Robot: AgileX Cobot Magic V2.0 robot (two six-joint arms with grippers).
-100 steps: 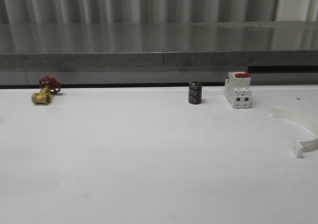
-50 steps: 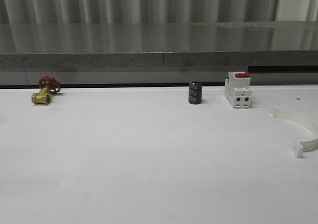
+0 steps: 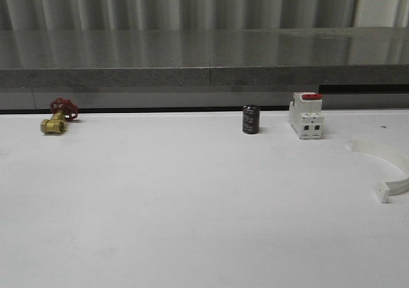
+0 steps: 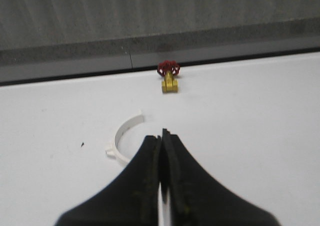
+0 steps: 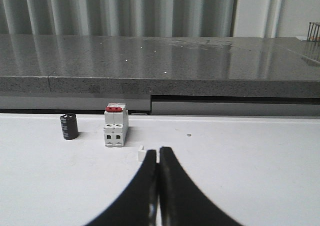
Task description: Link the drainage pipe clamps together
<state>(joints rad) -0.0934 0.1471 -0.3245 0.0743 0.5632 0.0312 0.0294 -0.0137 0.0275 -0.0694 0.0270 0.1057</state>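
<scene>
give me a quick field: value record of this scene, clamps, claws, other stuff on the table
clamp half A: white arc flat on the table's right side, apart from the switch block
clamp half B: white arc flat on the table, just ahead of the left claw
joined: no, halves lie apart
left claw: shut, empty
right claw: shut, empty
brass valve: far left, red handle
dark cylinder: upright, centre back
switch block: upright, right of the cylinder
</scene>
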